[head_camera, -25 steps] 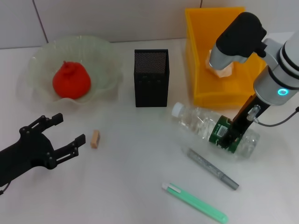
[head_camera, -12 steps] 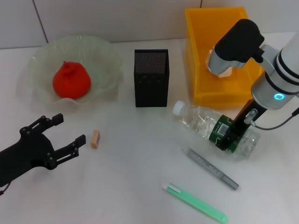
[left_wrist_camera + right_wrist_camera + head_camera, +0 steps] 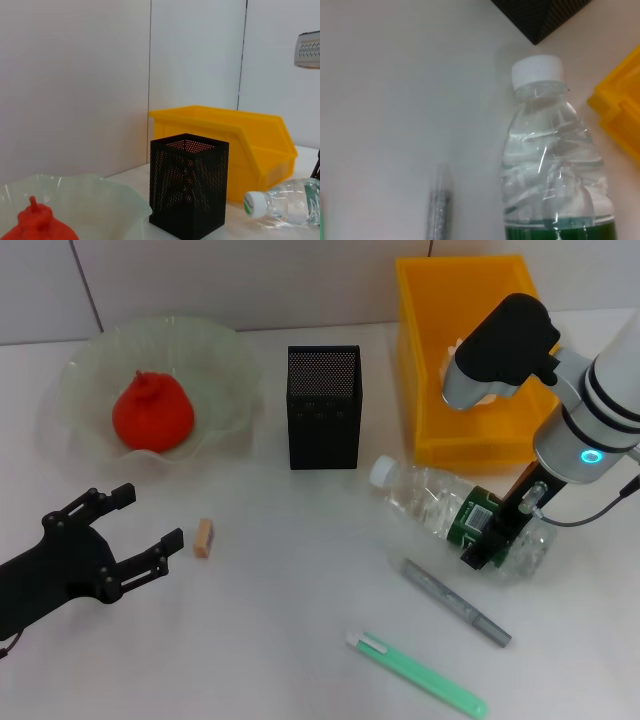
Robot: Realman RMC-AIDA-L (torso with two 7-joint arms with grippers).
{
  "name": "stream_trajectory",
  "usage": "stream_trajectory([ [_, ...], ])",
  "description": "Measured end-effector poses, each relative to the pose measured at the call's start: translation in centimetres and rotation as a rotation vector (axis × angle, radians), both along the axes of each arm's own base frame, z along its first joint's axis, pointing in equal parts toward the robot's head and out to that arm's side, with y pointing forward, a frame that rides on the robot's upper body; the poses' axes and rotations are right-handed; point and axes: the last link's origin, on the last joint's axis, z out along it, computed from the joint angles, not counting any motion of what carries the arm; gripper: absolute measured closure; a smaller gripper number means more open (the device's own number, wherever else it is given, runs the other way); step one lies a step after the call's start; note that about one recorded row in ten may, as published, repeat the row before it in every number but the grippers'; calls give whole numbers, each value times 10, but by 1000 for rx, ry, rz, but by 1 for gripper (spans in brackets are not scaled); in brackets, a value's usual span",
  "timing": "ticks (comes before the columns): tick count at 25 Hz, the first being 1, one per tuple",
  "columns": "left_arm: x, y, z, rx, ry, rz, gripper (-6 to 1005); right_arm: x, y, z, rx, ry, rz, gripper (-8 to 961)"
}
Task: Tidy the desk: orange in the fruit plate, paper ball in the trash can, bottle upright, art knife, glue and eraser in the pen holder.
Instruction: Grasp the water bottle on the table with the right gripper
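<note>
The right gripper (image 3: 492, 540) is sitting lower than half a second ago, and the arm's forearm housing has swung a little leftward over the bin (image 3: 430, 360). It is pressing down on the bottle's green label, but whether its fingers are clamped on the bottle or merely touching it cannot be told. The bottle is lying on its side under the gripper, its white cap pointing away toward the holder (image 3: 324, 406). Nothing else has shifted.

The left gripper (image 3: 125, 535) is idling with its fingers spread wide, holding nothing. The eraser (image 3: 204, 538) is lying just beyond its fingertips, not touching them. Farther off, past that gripper, the orange (image 3: 152, 412) is sitting in the plate (image 3: 215, 355).

Near the right gripper, on the robot's side of the bottle, a grey stick (image 3: 456, 602) is lying on the table, and a green knife (image 3: 417, 674) is lying closer still to the robot. The paper ball (image 3: 485, 392) is showing in the bin, partly hidden behind the right arm.

The right wrist view is showing the bottle (image 3: 550, 165) up close: cap, clear ribbed body and the top edge of the green label, with a corner of the holder (image 3: 540, 15) beyond the cap and the grey stick (image 3: 438, 207) alongside; the gripper's own fingers are not showing there. The left wrist view is showing the holder (image 3: 189, 187) standing upright in front of the bin (image 3: 250, 145), with the bottle's (image 3: 285, 200) cap end beside it and the orange (image 3: 37, 227) in the plate (image 3: 100, 192).
</note>
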Motion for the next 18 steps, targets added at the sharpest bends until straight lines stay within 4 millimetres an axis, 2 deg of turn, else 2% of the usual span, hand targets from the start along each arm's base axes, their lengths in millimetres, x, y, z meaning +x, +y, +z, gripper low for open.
stream_trajectory([
  [18, 0, 0, 0, 0, 0, 0, 143, 3, 0, -2, 12, 2, 0, 135],
])
